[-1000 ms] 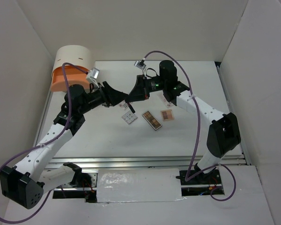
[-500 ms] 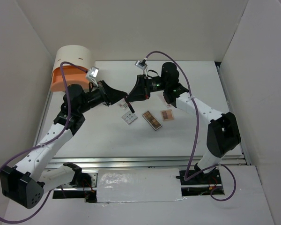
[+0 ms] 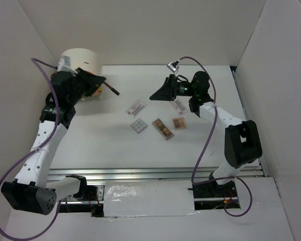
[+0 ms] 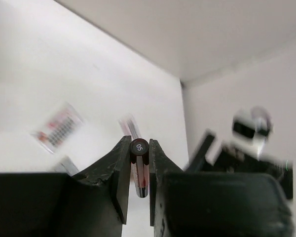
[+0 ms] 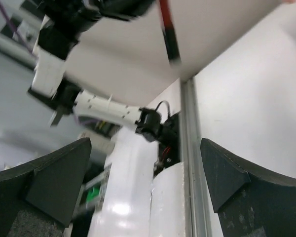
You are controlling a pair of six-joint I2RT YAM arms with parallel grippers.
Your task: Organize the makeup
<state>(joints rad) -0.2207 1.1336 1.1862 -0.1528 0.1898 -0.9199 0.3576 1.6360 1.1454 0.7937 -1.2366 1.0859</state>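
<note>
The white tabletop (image 3: 115, 145) lay under both my arms, and the round box (image 3: 80, 59) stood at its far left corner. My left end effector (image 3: 99, 84) hung in the air just beside that box, clenched on a thin pencil (image 3: 112, 90) that stuck out toward the middle of the tabletop. My left wrist camera showed the pencil (image 4: 139, 170) pinched between the two dark jaws of that end effector (image 4: 139, 148), its round cap facing the lens. My right end effector (image 3: 153, 96) was raised over the far middle of the tabletop, released and empty. In its own camera the fingers (image 5: 54, 180) stood wide apart, and the red and black pencil (image 5: 168, 34) showed blurred at the top, well apart from them. The rest of the makeup lay flat near the middle. The long brown palette (image 3: 162, 128) was between the white palette (image 3: 138, 126) and the small brown palette (image 3: 179, 123), near both but touching neither. Beyond them lay the left sachet (image 3: 136, 107) and the right sachet (image 3: 179, 105), the right one partly under my right arm.
</note>
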